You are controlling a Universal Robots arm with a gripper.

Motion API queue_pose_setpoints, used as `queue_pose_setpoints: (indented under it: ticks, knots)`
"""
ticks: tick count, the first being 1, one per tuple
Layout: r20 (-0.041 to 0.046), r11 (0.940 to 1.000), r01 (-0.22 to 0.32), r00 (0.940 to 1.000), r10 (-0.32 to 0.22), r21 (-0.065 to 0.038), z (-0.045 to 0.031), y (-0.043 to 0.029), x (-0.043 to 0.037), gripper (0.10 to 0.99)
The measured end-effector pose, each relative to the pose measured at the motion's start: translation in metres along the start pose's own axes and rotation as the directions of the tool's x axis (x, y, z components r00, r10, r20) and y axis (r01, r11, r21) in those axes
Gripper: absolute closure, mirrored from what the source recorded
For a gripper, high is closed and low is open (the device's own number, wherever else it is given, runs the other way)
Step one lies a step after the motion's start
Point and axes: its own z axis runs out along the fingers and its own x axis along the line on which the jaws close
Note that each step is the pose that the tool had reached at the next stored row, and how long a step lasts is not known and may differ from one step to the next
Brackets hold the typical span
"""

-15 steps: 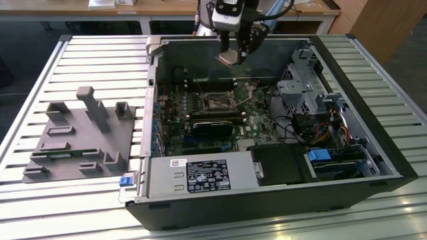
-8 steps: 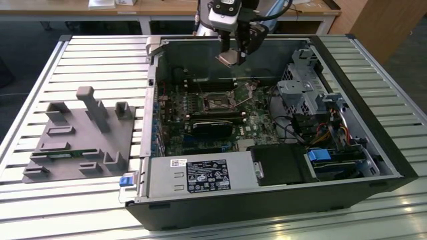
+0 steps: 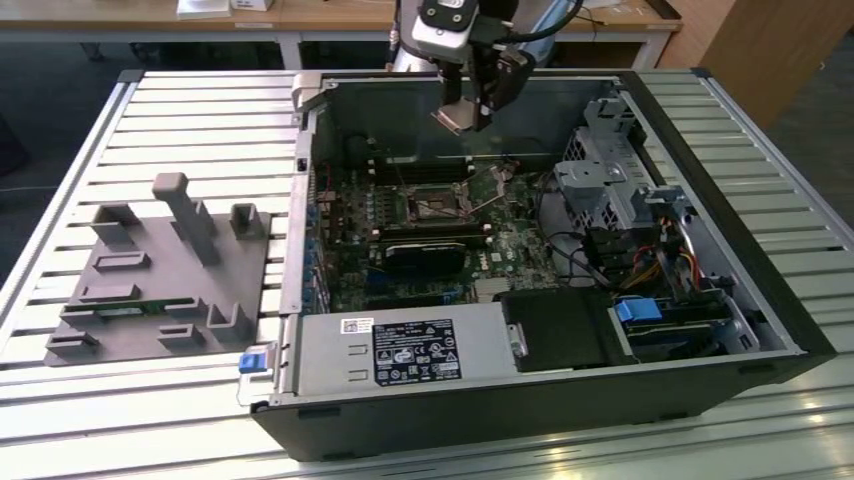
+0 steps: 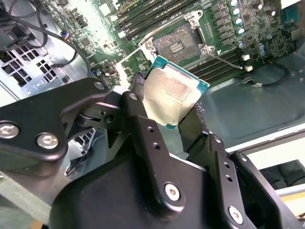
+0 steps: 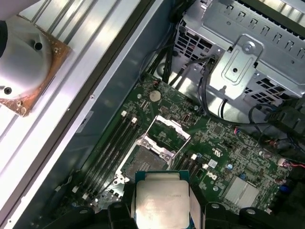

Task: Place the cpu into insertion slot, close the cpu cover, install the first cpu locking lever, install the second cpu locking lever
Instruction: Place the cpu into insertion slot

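Arm [image 3: 461, 22] up high, claw [image 3: 459, 117] pts down, clamped.

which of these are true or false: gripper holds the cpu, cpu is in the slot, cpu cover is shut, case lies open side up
1. The gripper holds the cpu. True.
2. The cpu sits in the insertion slot. False: the slot is bare, and the cpu hangs above the board in the gripper.
3. The cpu cover is shut over the slot. False: it stands swung open beside the slot.
4. The computer case lies with its open side up. True.
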Motion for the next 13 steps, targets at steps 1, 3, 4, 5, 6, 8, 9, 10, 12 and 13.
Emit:
queue_pose_setpoints:
  ticks: [1,3,4,5,6,8,9,10,12,13]
  knots:
    - [0.0005,1.0000,-0.003,1.0000,0.003,0.000,0.0003,0.0000,0.0000,0.549]
    - [0.0077,1.0000,-0.006,1.0000,0.006,0.004,0.0010,-0.0001,0.0000,0.549]
    - [0.0132,1.0000,-0.006,0.9999,0.006,0.007,0.0017,-0.0002,0.0000,0.549]
    - [0.0181,0.9999,-0.005,0.9998,0.005,0.010,0.0025,-0.0002,0.0000,0.549]
    - [0.0234,0.9999,-0.005,0.9997,0.005,0.013,0.0033,-0.0003,-0.0001,0.549]
    - [0.0296,0.9998,-0.007,0.9995,0.006,0.017,0.0051,-0.0005,-0.0001,0.549]
    - [0.0310,0.9998,-0.010,0.9995,0.010,0.017,0.0057,-0.0005,-0.0001,0.549]
    - [0.0320,0.9996,-0.021,0.9993,0.020,0.017,0.0060,-0.0006,-0.0001,0.549]
    - [0.0341,0.9989,-0.045,0.9984,0.044,0.017,0.0065,-0.0006,-0.0001,0.549]
    - [0.0352,0.9982,-0.058,0.9977,0.057,0.017,0.0067,-0.0007,-0.0001,0.549]
